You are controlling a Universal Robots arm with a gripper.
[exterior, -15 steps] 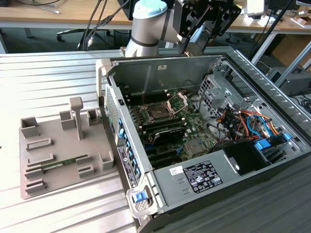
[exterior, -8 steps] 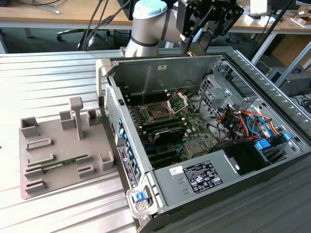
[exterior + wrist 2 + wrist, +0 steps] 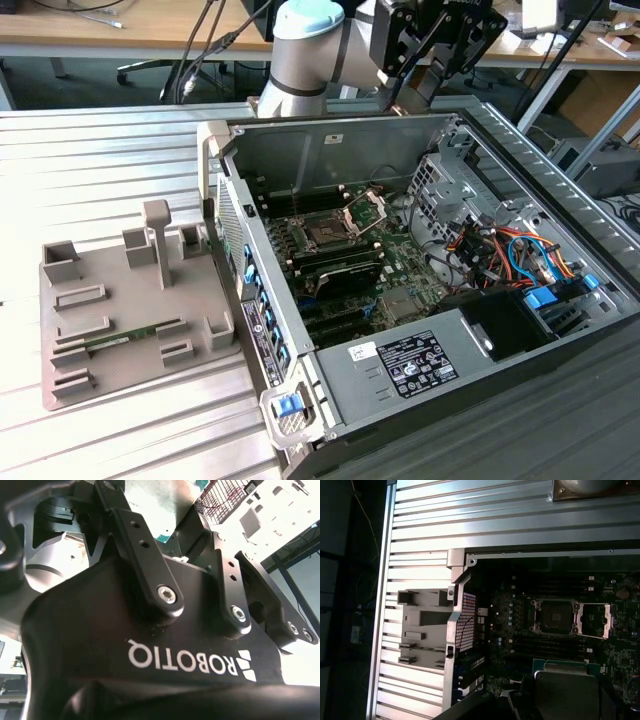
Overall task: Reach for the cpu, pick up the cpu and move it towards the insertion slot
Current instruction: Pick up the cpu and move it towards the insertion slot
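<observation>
A Universal Robots arm (image 3: 300, 50) poises its gripper (image 3: 420, 75) above the rear wall of an open computer case (image 3: 330, 150) lying on its side on a ribbed metal tabletop (image 3: 100, 160). In the first wrist view the cpu (image 3: 567, 687), its pale metal top edged in green, hangs close to the camera and clear of the motherboard, with the dark fingers (image 3: 520, 707) closed against its sides. The insertion slot (image 3: 325, 235) sits in the middle of the green board, well apart from the chip. Its silver hinged frame (image 3: 365, 210) is swung open and lies just beside it, leaving the dark square socket exposed. Long black memory slots (image 3: 345, 270) run alongside the socket. In the exterior view a grey fixture tray (image 3: 100, 300) rests on the tabletop at the case's left, carrying 1 thin green memory stick (image 3: 120, 340) in a groove. Red and blue cables (image 3: 510, 245) bunch at the case's right end, beside a labelled power supply (image 3: 420, 365). The second wrist view looks along the gripper's black linkage bars (image 3: 150, 565).
</observation>
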